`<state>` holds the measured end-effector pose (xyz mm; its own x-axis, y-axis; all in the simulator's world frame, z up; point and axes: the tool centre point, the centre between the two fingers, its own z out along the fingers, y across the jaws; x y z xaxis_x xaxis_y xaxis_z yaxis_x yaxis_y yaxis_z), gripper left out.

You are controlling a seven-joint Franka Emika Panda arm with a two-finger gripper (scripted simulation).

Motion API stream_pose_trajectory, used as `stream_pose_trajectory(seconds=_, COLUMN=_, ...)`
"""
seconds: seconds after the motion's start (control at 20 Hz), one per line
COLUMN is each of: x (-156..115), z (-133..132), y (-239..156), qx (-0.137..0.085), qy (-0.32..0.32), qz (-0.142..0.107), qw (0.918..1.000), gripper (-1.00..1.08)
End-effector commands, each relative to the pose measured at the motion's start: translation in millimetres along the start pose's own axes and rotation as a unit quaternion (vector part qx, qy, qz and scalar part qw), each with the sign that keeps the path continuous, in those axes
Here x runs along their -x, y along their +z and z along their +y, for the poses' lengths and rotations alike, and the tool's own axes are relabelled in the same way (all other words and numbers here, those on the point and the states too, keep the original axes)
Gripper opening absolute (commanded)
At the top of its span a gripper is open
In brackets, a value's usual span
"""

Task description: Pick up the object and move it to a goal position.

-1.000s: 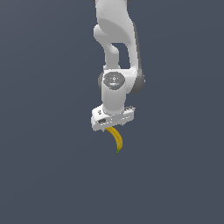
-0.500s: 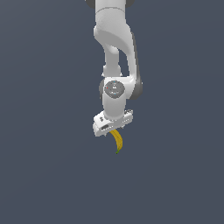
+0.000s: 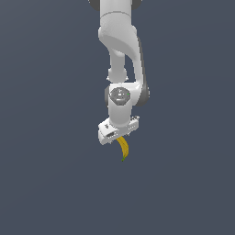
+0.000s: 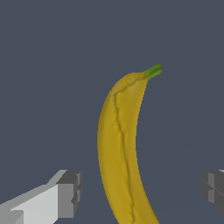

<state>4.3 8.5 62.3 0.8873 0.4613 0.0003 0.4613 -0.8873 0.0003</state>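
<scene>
The object, a small curved yellow banana (image 3: 123, 149) with a green stem tip, lies on the plain dark grey surface. In the exterior view its near end is hidden under my white gripper (image 3: 118, 137), which hangs straight over it. In the wrist view the banana (image 4: 118, 148) runs lengthwise between my two fingers. One grey fingertip (image 4: 69, 194) stands off to one side and the other fingertip (image 4: 213, 187) off to the other, with visible gaps to the fruit. The gripper (image 4: 141, 192) is open and touches nothing.
The white arm (image 3: 120, 55) comes down from above in the exterior view. A uniform dark grey floor (image 3: 50, 183) surrounds the banana, with no other objects, and no goal marker shows.
The gripper has sunk a little closer over the banana and the wrist has turned slightly. The banana has stayed in place.
</scene>
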Motion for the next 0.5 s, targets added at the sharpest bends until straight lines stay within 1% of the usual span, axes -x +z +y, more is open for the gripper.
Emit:
stream_pose_trajectory(seconds=0.0, x=0.6, z=-0.4, y=9.2, qx=0.000, qy=0.000, qz=0.000, qw=1.0000, gripper=1.00)
stream_pose_trajectory(seconds=0.25, x=1.2, z=-0.7, y=34.0, qx=0.000, qy=-0.002, qz=0.000, qw=1.0000, gripper=1.00)
stream_pose_trajectory(seconds=0.45, x=0.4, z=-0.5, y=42.8, qx=0.000, qy=-0.002, qz=0.000, qw=1.0000, gripper=1.00)
